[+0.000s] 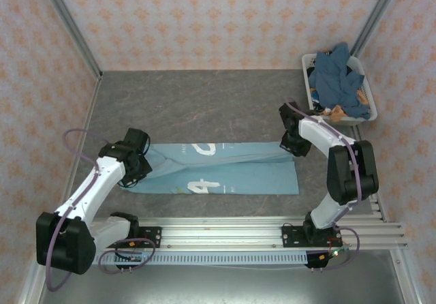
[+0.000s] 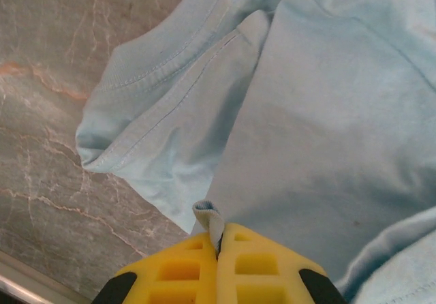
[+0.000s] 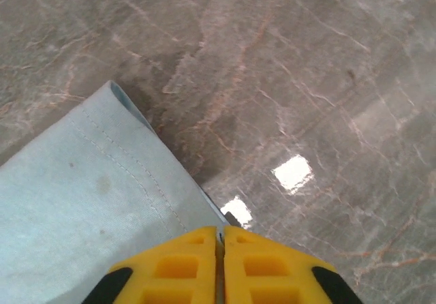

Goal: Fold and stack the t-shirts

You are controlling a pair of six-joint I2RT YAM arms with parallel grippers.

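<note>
At lower left of the top view, the left claw (image 1: pixel 138 164) is clamped tight on a tuck of the light-blue t-shirt (image 1: pixel 238 176), which lies lengthwise across the worktop (image 1: pixel 204 106). The right claw (image 1: pixel 294 144), fingers pressed together, seems to pinch the hem corner, likely so the far edge lifts taut as one fold. Darker shirts (image 1: pixel 337 79) sit in the basket (image 1: pixel 354 120) at upper right.

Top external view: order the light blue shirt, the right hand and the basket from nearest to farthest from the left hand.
1. The shirt: its left end is pinched in the left hand.
2. The right hand: across the table, at the shirt's right end.
3. The basket: far right corner, holding darker shirts.
</note>
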